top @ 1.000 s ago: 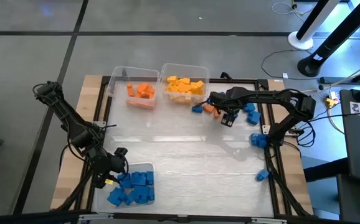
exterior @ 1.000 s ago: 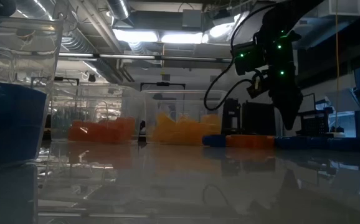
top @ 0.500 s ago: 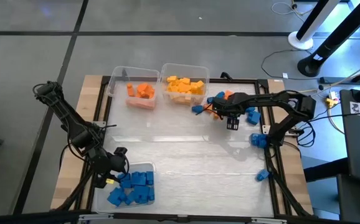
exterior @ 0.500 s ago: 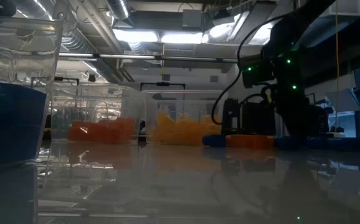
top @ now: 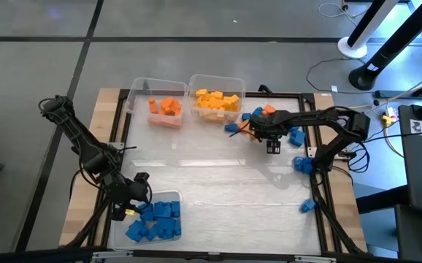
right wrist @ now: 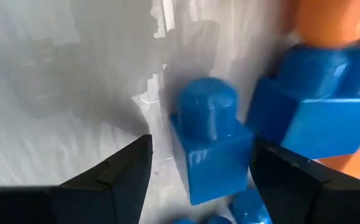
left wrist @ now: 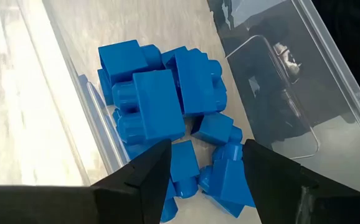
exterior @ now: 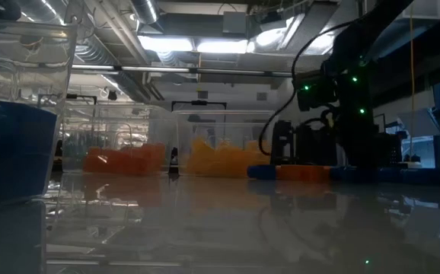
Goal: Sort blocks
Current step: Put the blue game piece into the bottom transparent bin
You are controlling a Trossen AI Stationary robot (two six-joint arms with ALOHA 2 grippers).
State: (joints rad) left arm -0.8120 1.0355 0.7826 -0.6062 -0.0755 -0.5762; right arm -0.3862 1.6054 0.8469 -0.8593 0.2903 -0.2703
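1. Left gripper (top: 139, 191) hangs over the clear bin of blue blocks (top: 156, 219) at the table's near left corner; in its wrist view its fingers (left wrist: 142, 180) stand apart above the pile with nothing between them. It looks to be waiting.
2. Orange blocks (top: 166, 107) and yellow blocks (top: 218, 100) lie in two bins at the far edge.
3. Right gripper (top: 272, 145) is down among the loose blocks (top: 258, 120) right of the yellow bin, fingers spread and empty, a small single-stud blue block (right wrist: 210, 146) between them but not yet pinched.
4. To grasp well, I judge it should centre on that block's flat sides, keep clear of the larger blue brick (right wrist: 317, 118) just beside it, and close square.
5. More stray blue blocks (top: 301, 164) sit by the right edge.
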